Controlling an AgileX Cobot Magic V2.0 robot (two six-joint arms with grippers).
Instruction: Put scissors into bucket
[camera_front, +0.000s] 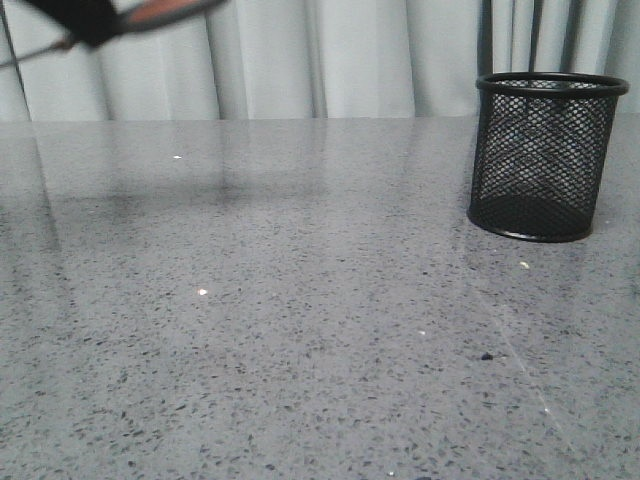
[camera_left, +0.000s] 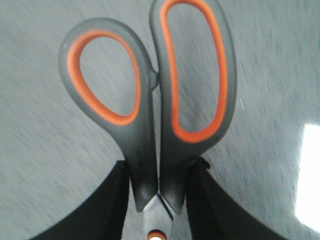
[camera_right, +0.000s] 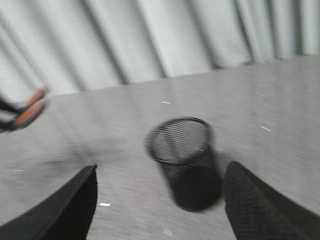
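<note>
Scissors (camera_left: 150, 115) clamped in left pincer (camera_left: 159, 200), bucket (camera_front: 545, 155) well apart

Soft even light, table (camera_front: 300, 330) glare, motion blur in wrist views.

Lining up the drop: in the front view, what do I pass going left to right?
Scissors held up at the top left corner, then bare table, then the bucket standing upright at the right.

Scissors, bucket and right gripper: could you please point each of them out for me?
scissors (camera_left: 150, 145): left wrist view, on the grey handle shank.
bucket (camera_front: 540, 160): front view, on the mesh wall.
right gripper (camera_right: 160, 210): right wrist view, midway between its fingertips.
</note>
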